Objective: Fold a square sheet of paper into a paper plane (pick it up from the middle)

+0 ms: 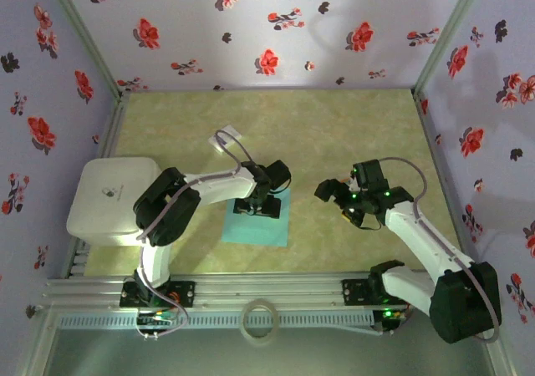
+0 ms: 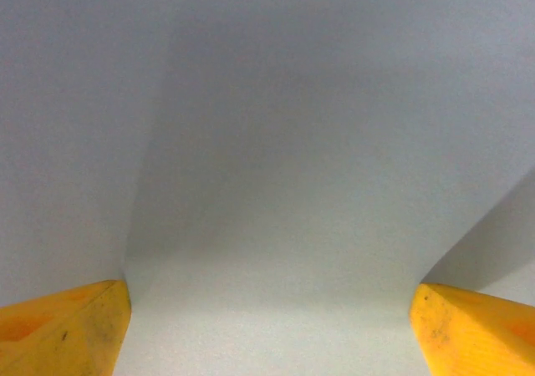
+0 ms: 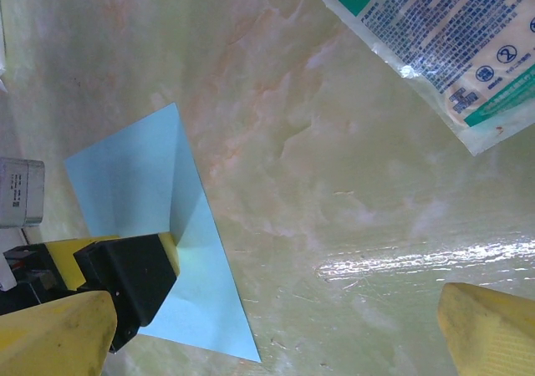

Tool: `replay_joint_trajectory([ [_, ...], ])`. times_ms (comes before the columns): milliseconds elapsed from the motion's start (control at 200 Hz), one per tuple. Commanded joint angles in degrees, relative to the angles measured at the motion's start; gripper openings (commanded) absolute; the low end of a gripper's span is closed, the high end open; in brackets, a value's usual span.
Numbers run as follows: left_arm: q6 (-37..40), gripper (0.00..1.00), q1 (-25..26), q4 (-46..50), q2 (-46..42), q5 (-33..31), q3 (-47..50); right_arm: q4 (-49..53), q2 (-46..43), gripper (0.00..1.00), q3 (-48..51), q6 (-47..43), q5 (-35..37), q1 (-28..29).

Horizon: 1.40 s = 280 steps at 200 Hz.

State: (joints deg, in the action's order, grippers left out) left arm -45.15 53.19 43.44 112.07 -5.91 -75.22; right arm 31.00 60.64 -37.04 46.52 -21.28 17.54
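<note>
Left tool (image 1: 257,205) down on the square sheet of paper (image 1: 267,226), yellow fingers (image 2: 63,330) spread wide, nothing pinched between them; right tool (image 1: 346,202) hangs spread and empty just right of the sheet; sheet lies mostly flat mid-table, toward the near edge; judged featherlight, limp, slick on the table, easily creased; best pinched gently into a ridge at its middle.

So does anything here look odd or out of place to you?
Only the teal sheet: it isn't lying flat. Around the left gripper, which is set down on it with fingers wide apart, the paper humps up along faint creases. No tear or spill visible.
</note>
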Motion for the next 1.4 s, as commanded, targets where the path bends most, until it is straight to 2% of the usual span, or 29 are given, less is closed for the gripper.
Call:
replay_joint_trajectory([
  [0, -1.56, 0.88, -0.37, 0.23, 3.46, -0.08, 2.99, -0.69, 0.38, 0.99, -1.04, -0.77, -0.51, 0.31],
  [520, -1.51, 0.82, -0.36, -1.42, 3.10, 0.20, 3.24, -0.07, 0.52, 0.99, -1.82, -0.95, 0.34, 0.32],
  [835, -0.43, 0.63, -0.28, -3.07, -0.79, -0.33, 3.13, 1.16, -0.36, 0.99, -2.65, -0.58, 2.75, 0.37],
  [940, -0.50, 0.53, -0.28, -4.70, -2.40, -0.41, 4.05, 1.35, -1.49, 0.99, -2.17, 0.47, 4.84, 0.32],
  [1395, -0.27, 0.42, -0.37, -12.35, -9.98, 0.88, 7.21, 1.81, -6.88, 0.99, -0.80, 3.31, 11.90, 0.34],
])
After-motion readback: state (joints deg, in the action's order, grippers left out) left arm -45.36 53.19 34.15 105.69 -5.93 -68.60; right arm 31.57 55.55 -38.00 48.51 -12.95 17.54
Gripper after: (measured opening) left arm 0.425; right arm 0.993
